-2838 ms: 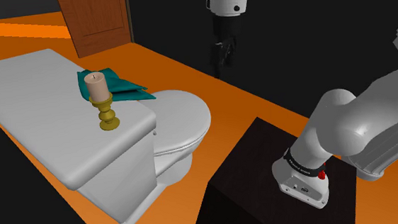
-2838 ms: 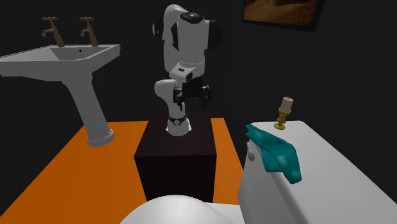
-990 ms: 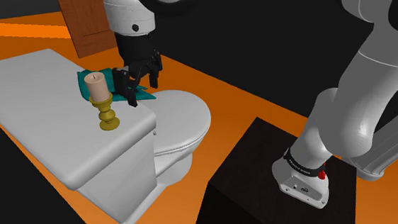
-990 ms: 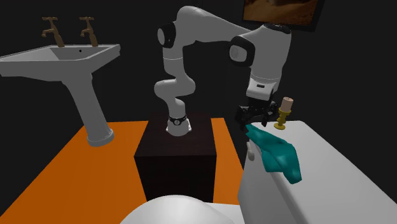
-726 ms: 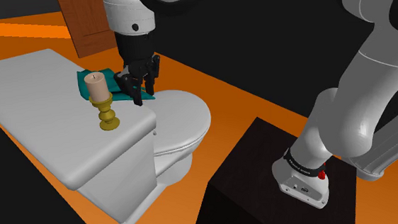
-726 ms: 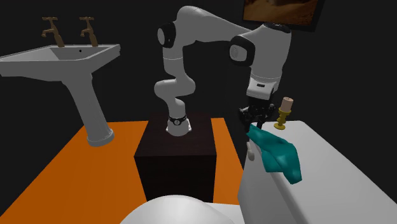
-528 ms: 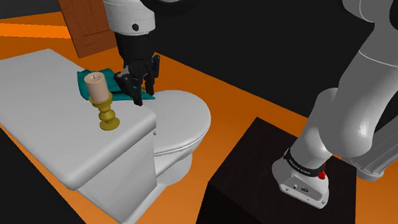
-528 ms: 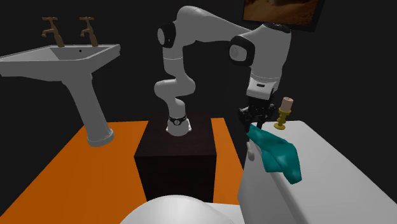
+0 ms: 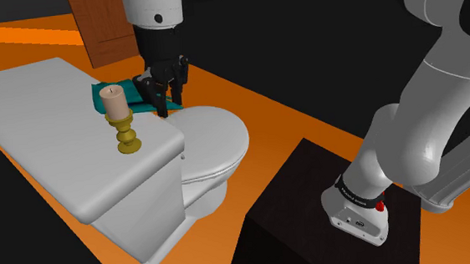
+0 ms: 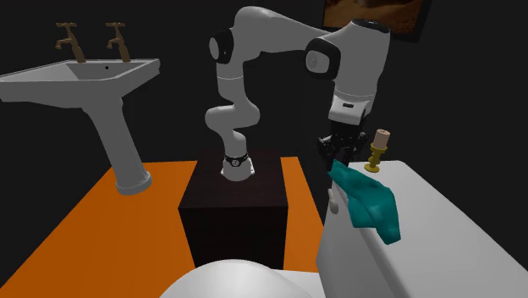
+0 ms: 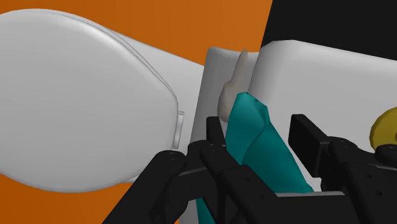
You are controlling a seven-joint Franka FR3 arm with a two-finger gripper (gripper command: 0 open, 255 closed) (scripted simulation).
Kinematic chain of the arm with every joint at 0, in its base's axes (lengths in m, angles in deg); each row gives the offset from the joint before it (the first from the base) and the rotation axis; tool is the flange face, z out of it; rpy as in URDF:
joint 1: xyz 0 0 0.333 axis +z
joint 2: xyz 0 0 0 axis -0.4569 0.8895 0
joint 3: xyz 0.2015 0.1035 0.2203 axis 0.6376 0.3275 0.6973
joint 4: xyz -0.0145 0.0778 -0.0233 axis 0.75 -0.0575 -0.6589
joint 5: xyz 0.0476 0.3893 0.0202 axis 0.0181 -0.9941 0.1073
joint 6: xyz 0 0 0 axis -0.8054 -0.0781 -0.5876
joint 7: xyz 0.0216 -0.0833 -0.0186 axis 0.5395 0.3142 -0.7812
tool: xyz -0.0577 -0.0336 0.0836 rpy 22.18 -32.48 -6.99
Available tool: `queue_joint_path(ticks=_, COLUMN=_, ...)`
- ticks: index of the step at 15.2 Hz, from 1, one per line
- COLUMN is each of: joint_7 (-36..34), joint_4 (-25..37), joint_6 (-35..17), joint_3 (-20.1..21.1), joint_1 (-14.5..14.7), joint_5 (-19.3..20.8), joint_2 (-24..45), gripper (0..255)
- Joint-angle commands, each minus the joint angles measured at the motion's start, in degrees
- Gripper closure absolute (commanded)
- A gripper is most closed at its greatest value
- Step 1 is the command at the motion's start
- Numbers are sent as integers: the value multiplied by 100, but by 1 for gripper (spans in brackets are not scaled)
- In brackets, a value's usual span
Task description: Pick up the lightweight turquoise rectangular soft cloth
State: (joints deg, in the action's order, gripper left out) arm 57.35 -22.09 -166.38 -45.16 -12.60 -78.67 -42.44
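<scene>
Grey-white toilet tank (image 9: 40,122), lid flat, filling the shoulder view's 9 o'clock sector. On the lid, upright: one pale candle (image 9: 113,101) in a brass candlestick (image 9: 127,138). At the candle's 2 o'clock: one teal cloth (image 9: 137,99), crumpled, on the lid's edge nearest the seat, with its end between the black gripper's open fingers. The gripper points down and is open around the cloth. At the candle's 12 o'clock: brown wooden door (image 9: 109,26). At the gripper's 5 o'clock: closed seat cover (image 9: 217,136), white. Orange floor (image 9: 265,108) beyond it. At the view's 5 o'clock: dark box stand (image 9: 297,207), carrying the white arm (image 9: 442,114), which arches over to the tank. Second exterior view, 10 o'clock: white pedestal sink (image 10: 85,76) with two brass taps (image 10: 72,38). Past centre: gripper (image 10: 338,159) just above the tank's corner. The cloth (image 10: 370,203) trails from it toward 5 o'clock along the tank's edge, and the candle is at the gripper's 2 o'clock. At the view's 1 o'clock: framed picture (image 10: 372,19) on the black wall. Wrist view: cloth (image 11: 257,143) standing as a folded ridge between the two fingers, with the seat cover to one side and the brass candlestick to the other.
</scene>
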Motion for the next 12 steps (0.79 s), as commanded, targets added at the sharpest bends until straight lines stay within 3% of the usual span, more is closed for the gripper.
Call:
queue_joint_path(ticks=1, joint_7=-9, joint_4=170, joint_6=161, joint_3=2, joint_1=3, joint_5=5, joint_2=12, gripper=255)
queue_joint_path(ticks=12, joint_7=-56, joint_4=1002, joint_6=895, joint_3=17, joint_1=26, joint_5=44, joint_2=116, gripper=255)
